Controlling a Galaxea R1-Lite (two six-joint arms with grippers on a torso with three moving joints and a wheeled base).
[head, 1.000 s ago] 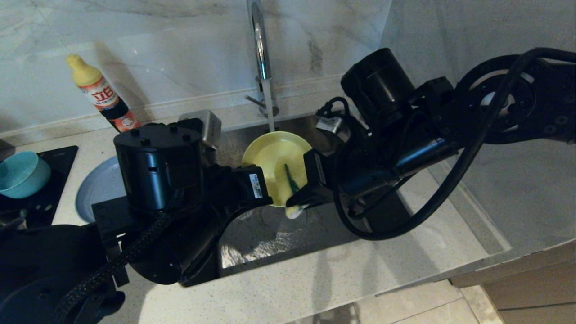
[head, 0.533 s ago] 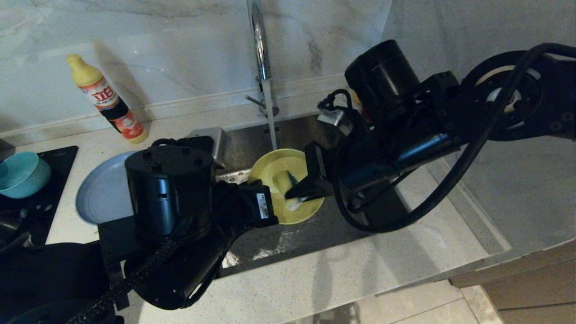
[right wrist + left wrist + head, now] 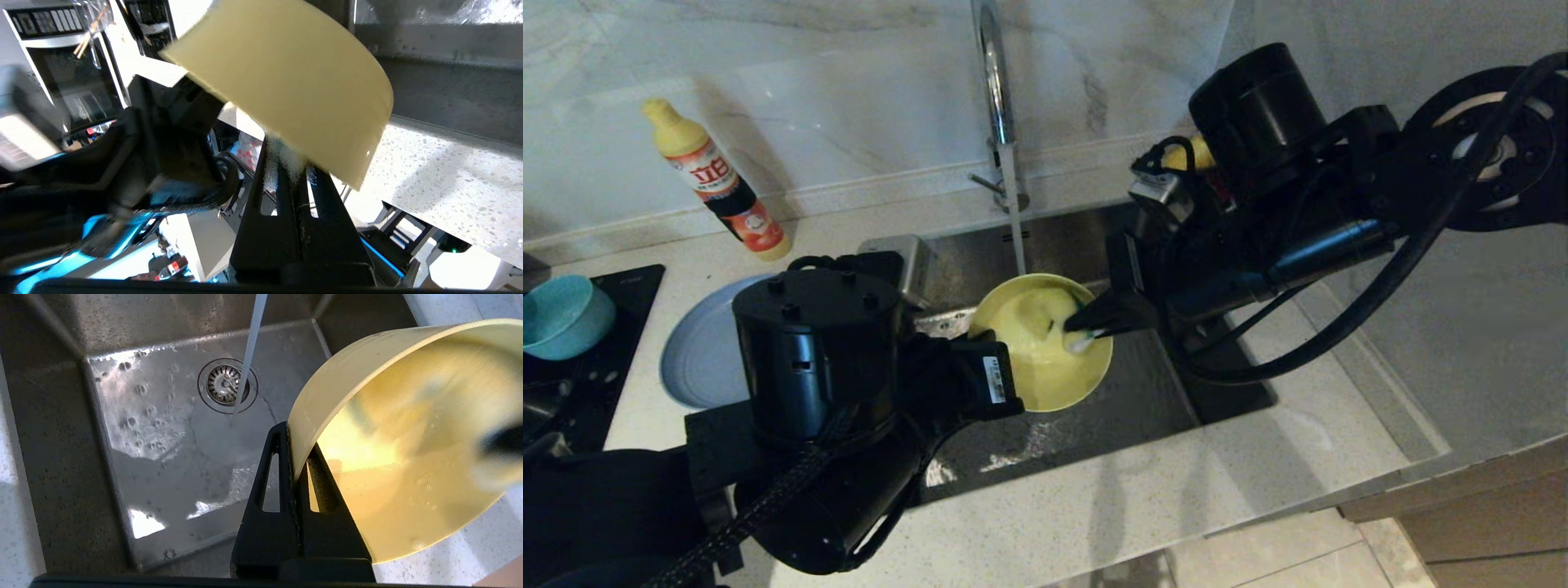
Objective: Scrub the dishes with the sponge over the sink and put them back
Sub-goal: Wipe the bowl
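Left gripper (image 3: 292, 457), jaws clamped, reaches toward two o'clock; right gripper (image 3: 1086, 331), pinched closed, points toward eight o'clock.

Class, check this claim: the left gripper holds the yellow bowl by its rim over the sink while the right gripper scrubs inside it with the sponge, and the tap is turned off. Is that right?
One detail is wrong: the tap is running, not off. The head view and the left wrist view show a stream falling toward the drain strainer. The rest stands: the left gripper holds the yellow bowl by its rim over the sink, and the right gripper scrubs inside with the sponge.
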